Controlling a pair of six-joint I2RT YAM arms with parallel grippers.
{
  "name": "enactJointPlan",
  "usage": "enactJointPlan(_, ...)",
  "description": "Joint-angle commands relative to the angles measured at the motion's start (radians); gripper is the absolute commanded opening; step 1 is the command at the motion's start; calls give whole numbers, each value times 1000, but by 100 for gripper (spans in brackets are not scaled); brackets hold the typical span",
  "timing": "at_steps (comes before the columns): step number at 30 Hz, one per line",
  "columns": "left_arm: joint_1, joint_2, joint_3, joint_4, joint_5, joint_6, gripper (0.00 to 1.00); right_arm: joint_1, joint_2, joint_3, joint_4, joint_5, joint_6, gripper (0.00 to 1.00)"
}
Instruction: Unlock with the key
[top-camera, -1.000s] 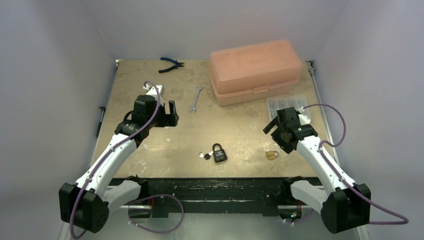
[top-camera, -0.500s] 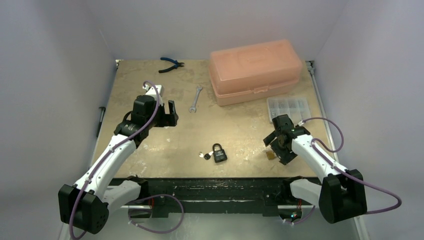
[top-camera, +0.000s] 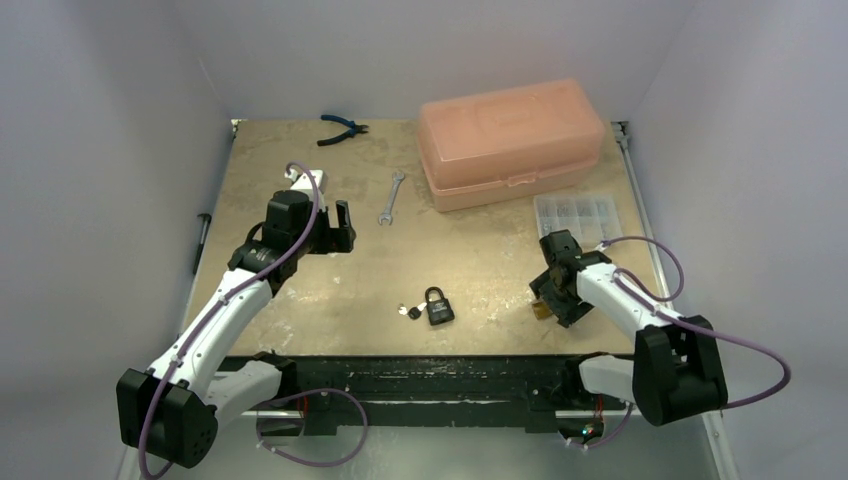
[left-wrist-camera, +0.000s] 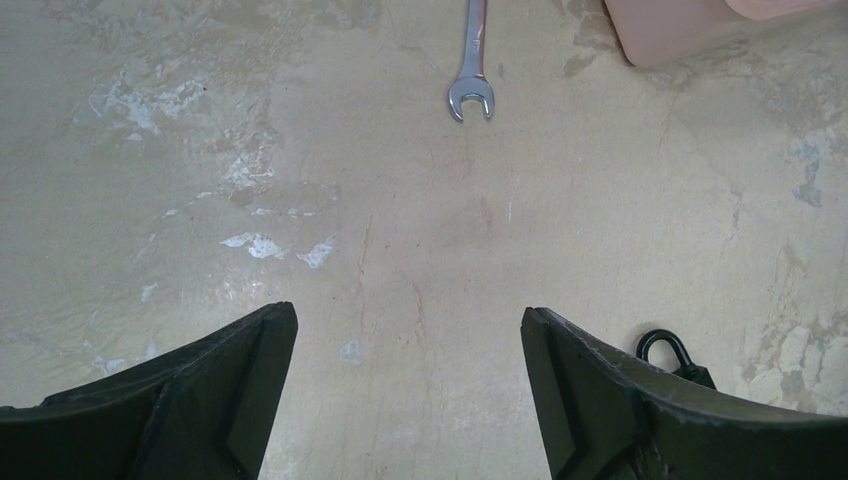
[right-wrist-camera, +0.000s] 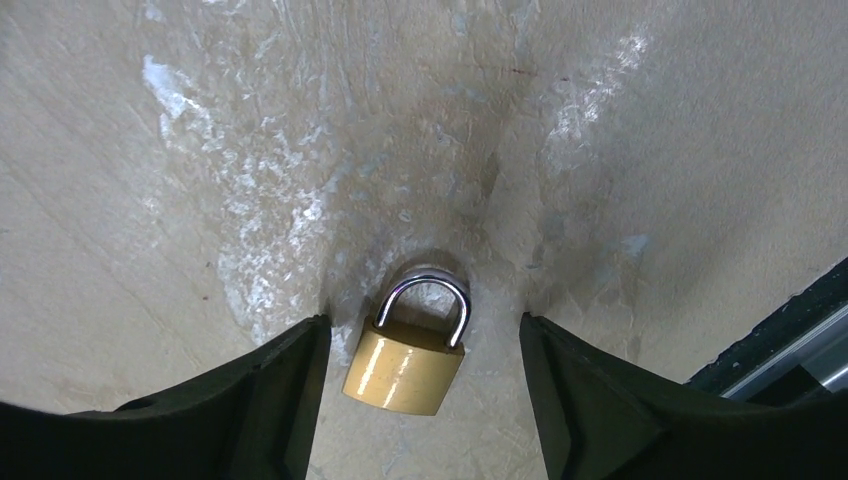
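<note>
A brass padlock (right-wrist-camera: 405, 368) with a silver shackle lies flat on the table between the open fingers of my right gripper (right-wrist-camera: 420, 345); the fingers stand either side of it, not touching. In the top view only a sliver of it (top-camera: 540, 311) shows under my right gripper (top-camera: 556, 298). A black padlock (top-camera: 438, 306) lies at the front centre with a key on a ring (top-camera: 409, 311) just left of it; its shackle shows in the left wrist view (left-wrist-camera: 664, 348). My left gripper (top-camera: 333, 232) is open and empty, far from both locks.
A pink plastic box (top-camera: 511, 141) stands at the back right, a clear parts organizer (top-camera: 574, 215) in front of it. A wrench (top-camera: 391, 196) lies mid-table and blue-handled pliers (top-camera: 341, 128) at the back. The table's front edge (right-wrist-camera: 790, 330) runs close to the right gripper.
My right arm swung down and toward the front edge and now straddles the brass padlock. The left arm has not moved.
</note>
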Motion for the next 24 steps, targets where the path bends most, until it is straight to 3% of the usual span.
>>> enactJointPlan(1,4,-21,39,4,-16,3,88,3,34,16,11,65,20,74)
enactJointPlan(9,4,-18,39,3,-18,3,88,3,72,15,40,56,-15,69)
enactJointPlan(16,4,-19,39,2,-20,2,88,4,79,32,21,18,-55,80)
enactJointPlan(24,4,-25,39,3,-21,2,88,4,58,2,32,-40,-43,74)
